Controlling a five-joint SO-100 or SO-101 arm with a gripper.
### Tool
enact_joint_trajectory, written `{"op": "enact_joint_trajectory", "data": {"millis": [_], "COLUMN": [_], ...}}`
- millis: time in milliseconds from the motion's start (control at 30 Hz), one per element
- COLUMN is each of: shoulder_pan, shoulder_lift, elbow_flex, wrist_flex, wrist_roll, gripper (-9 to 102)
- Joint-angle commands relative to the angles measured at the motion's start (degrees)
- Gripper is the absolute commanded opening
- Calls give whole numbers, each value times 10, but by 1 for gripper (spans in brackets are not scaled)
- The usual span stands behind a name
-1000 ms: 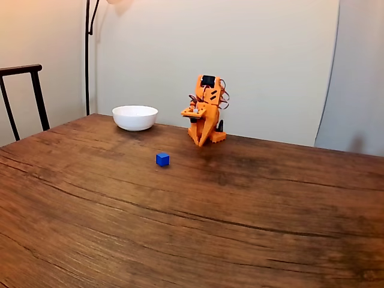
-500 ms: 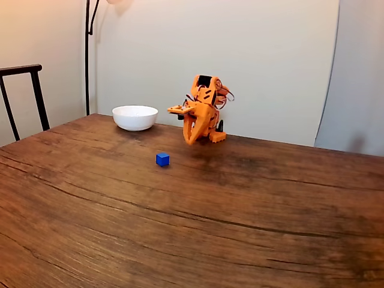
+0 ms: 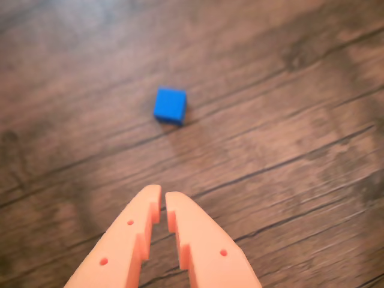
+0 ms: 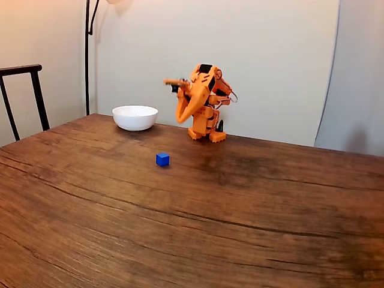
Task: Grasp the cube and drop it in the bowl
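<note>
Arm [image 4: 201, 99] lifted since earlier frame; jaws nearly closed, empty. One cube [image 4: 162, 159], one bowl [image 4: 135, 117], well apart.

The cube [image 4: 162, 159] is bright blue, the bowl [image 4: 135, 117] plain glossy white, the arm [image 4: 201, 102] orange, and the desk [image 4: 192, 228] dark brown with streaky wood grain.

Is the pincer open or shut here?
Shut: in the wrist view the pincer tips nearly touch, holding nothing; the cube lies ahead on the table.
</note>
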State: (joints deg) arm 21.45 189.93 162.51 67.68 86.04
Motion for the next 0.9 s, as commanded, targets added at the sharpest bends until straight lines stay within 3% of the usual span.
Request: {"op": "enact_joint_trajectory", "data": {"millis": [0,367,733,867], "shoulder_pan": [6,50,28,3], "shoulder_lift": [-5,-33,-443,-561], "elbow_flex": [-43,-143,-393,-453], "wrist_flex": [-4,-4,-11,-12], "wrist_roll": [0,4,37,29], "gripper": [2,5,6,17]}}
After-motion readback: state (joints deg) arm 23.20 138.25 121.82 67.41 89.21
